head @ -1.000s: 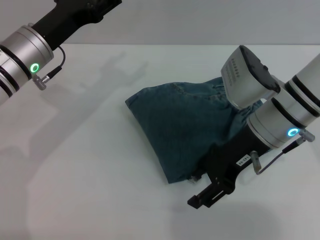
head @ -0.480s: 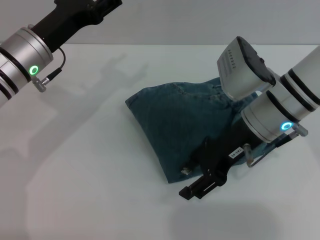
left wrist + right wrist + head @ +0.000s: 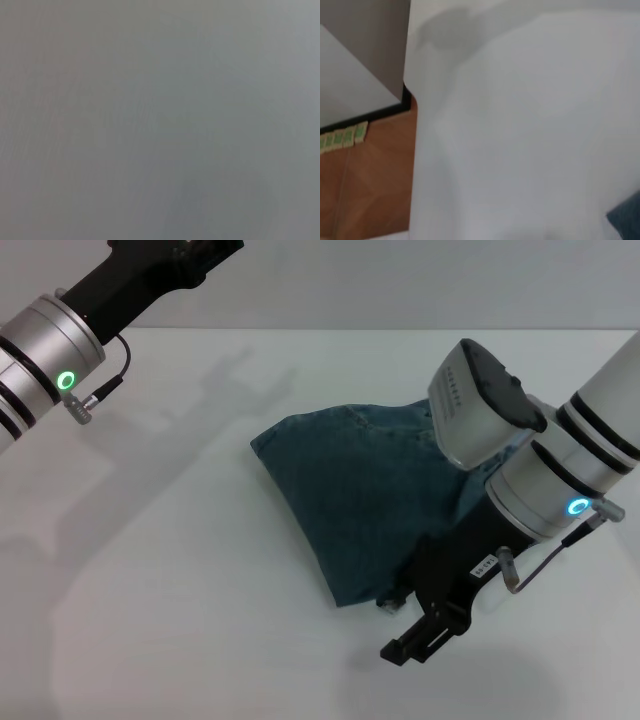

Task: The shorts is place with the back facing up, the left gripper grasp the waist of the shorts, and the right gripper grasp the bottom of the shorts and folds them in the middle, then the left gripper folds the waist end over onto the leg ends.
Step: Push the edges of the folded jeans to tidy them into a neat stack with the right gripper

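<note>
Shorts (image 3: 370,490) lay folded in a blue denim heap on the white table (image 3: 180,570), right of centre, one corner also showing at the edge of the right wrist view (image 3: 627,217). Right gripper (image 3: 425,630) hung just beside the heap's near edge, its black fingers apart and holding nothing. Left arm (image 3: 60,350) was raised at the far left, well apart from the cloth; whether the left gripper was open or closed could not be told. No containers appeared.

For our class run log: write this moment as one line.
shorts: folded on table | right hand: at near edge | left arm: raised
</note>
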You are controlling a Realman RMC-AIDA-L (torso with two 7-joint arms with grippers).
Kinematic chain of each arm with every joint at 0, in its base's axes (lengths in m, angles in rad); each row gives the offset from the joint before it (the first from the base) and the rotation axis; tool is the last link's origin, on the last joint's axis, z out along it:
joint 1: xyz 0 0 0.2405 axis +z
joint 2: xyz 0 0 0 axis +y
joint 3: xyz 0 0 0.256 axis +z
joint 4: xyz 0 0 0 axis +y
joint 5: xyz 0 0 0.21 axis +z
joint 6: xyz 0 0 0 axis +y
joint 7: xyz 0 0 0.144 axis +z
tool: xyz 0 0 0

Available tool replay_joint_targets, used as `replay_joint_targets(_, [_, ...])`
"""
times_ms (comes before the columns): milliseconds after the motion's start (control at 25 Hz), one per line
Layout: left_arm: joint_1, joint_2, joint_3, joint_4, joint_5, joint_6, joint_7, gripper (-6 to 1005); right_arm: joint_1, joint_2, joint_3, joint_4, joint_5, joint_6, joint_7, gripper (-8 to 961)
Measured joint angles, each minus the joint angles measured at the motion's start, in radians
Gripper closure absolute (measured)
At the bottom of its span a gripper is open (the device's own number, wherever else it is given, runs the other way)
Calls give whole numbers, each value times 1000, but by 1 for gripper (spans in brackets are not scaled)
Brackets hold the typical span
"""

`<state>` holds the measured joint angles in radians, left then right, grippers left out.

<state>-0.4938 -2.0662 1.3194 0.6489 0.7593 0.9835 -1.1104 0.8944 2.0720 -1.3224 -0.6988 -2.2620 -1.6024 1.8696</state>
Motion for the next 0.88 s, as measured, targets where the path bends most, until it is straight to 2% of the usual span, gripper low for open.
replay_joint_targets(880, [3, -3, 6, -2, -2, 12, -1, 152, 6, 3, -92, 0, -12, 122, 36, 323])
